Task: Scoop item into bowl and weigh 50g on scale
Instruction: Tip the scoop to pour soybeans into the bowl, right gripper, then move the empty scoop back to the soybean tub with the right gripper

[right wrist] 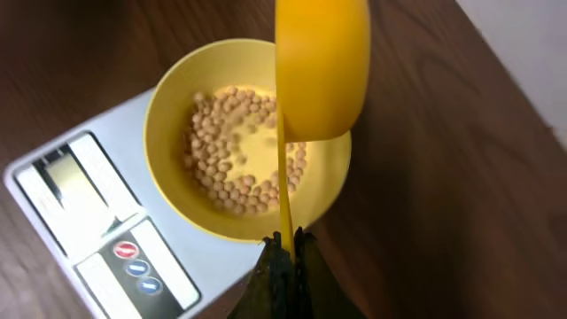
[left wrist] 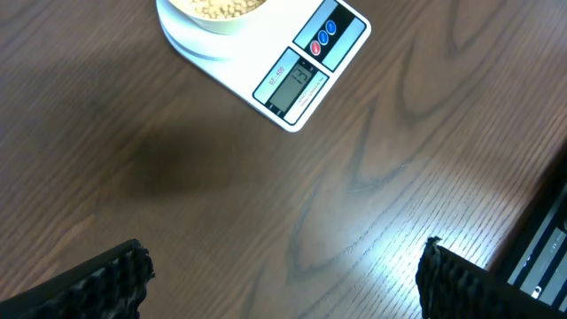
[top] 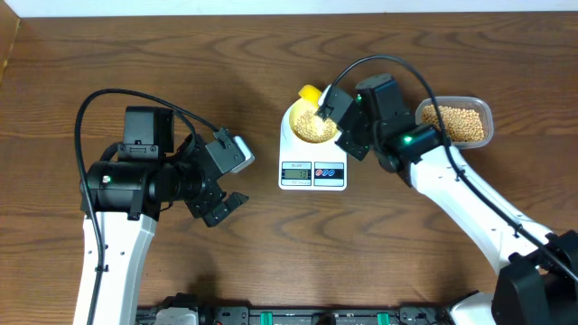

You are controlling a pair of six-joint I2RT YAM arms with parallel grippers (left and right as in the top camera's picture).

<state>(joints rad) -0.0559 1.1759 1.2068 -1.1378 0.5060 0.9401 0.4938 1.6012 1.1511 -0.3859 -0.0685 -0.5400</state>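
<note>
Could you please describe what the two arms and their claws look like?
The left arm and right arm both have white tubular links, black joint housings and a looping black cable. A green light glows on the right one. The left claw has black ribbed pads; the right claw looks dark.

You are at a robotics lab bench: a bare wood-grain table (top: 271, 262), a black electronics rack with green connectors (top: 298, 318) at its edge, between the bases of your arms, and a digital scale (top: 312, 171) beneath your right gripper (top: 330, 113).
</note>
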